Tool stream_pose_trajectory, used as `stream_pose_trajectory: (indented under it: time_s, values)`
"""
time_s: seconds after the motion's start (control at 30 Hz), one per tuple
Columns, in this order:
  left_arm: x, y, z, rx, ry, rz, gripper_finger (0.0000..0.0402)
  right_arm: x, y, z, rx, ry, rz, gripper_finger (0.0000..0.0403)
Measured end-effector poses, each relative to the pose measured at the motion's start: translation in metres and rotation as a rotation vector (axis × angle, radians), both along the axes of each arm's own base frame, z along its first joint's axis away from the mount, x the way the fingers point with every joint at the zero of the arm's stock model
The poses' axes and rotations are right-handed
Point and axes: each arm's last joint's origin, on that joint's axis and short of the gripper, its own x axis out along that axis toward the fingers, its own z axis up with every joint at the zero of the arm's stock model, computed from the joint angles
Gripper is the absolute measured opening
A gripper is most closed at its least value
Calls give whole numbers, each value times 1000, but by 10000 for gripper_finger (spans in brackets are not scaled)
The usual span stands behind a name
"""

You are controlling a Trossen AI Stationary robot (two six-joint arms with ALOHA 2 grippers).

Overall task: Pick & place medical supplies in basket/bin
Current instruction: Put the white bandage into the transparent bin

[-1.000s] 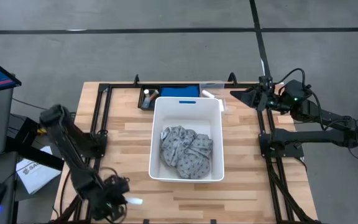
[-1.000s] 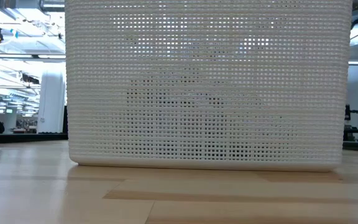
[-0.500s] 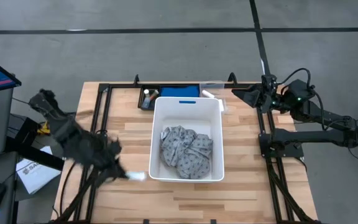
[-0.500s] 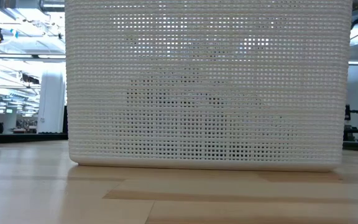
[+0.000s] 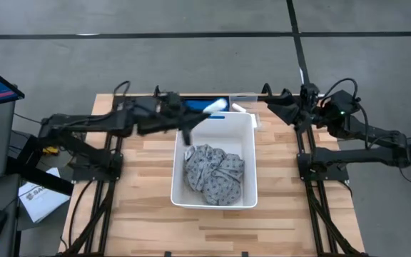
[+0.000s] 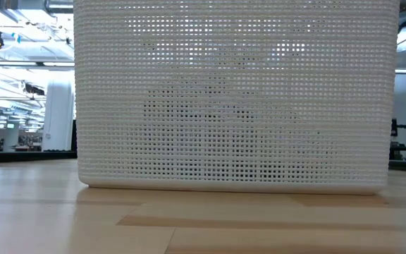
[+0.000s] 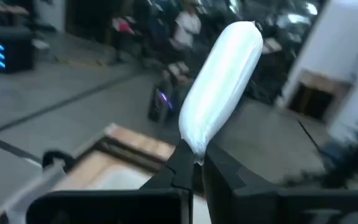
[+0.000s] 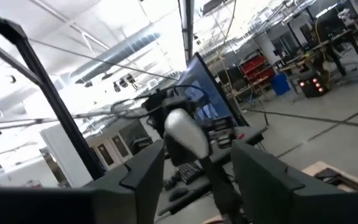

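A white cylinder roll (image 5: 215, 106) is in my left gripper (image 5: 203, 111), above the far short end of the white bin (image 5: 179, 153). In the left wrist view the roll (image 7: 219, 84) sticks out past the shut gripper (image 7: 194, 160). The bin stands mid-table; its perforated wall (image 6: 231, 92) fills the low view. The grey speckled fabric (image 5: 214, 175) lies crumpled on the bin's floor. My right gripper (image 5: 271, 108) waits open at the table's far right edge; its wrist view shows the gripper (image 8: 197, 149) facing the roll (image 8: 185, 132). My left gripper pinches the white roll by one end (image 7: 193, 144) between its two fingers. The arm reaches in from the table's left. The roll is lifted clear and juts forward beyond the fingertips, slanting, over the bin's far rim.
Behind the bin, at the far edge, sit a black tray (image 5: 170, 113) with small items, a blue object (image 5: 205, 104), another white roll (image 5: 239, 108) and a clear container (image 5: 243, 98). Black frame rails (image 5: 113, 153) run along both sides of the wooden table (image 5: 145, 214).
My left arm has swung from the table's near left corner, up and toward the far edge, then right toward the bin, carrying the white roll the whole way. The roll has gone from beside the near left corner to above the bin's far end.
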Motion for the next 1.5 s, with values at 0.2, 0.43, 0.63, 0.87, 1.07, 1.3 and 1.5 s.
stream_pose_trajectory:
  time_s: [0.2,0.43,0.63,0.87,1.07,1.3,1.5]
  values:
    - [49,19,-10,-30,-82,4,6,12,0,1,-118,-6,-22,206]
    - [76,23,-7,-50,-95,-7,6,33,-8,1,-199,53,-61,221]
    - [77,26,-5,-51,-105,3,6,51,-13,1,-226,89,-72,220]
    - [75,26,-3,-50,-112,7,6,75,-18,7,-252,112,-33,219]
    - [75,26,-4,-51,-102,8,6,89,-22,17,-281,109,-32,215]
    - [75,26,-5,-67,-91,8,7,87,-24,22,-296,105,-50,156]
    - [75,25,-6,-95,-97,-3,31,83,-23,21,-288,128,-44,63]
